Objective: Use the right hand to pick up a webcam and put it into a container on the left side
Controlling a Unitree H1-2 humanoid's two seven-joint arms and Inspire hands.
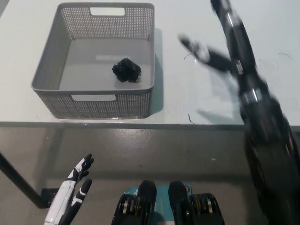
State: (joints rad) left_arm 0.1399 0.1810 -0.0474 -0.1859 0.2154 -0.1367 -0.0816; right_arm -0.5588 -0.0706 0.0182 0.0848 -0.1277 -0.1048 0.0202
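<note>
Webcam in basket — compact, axis unclear

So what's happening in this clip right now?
A humanoid robot stands at a white table bearing a grey mesh basket. A small black object, apparently the webcam, lies on the basket's floor. The black right hand is over the table to the right of the basket, blurred with motion, so its fingers cannot be read; nothing is visibly in it. The white left hand hangs open below the table edge, idle.

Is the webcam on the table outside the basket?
No, the black webcam lies on the floor of the grey basket.
</note>
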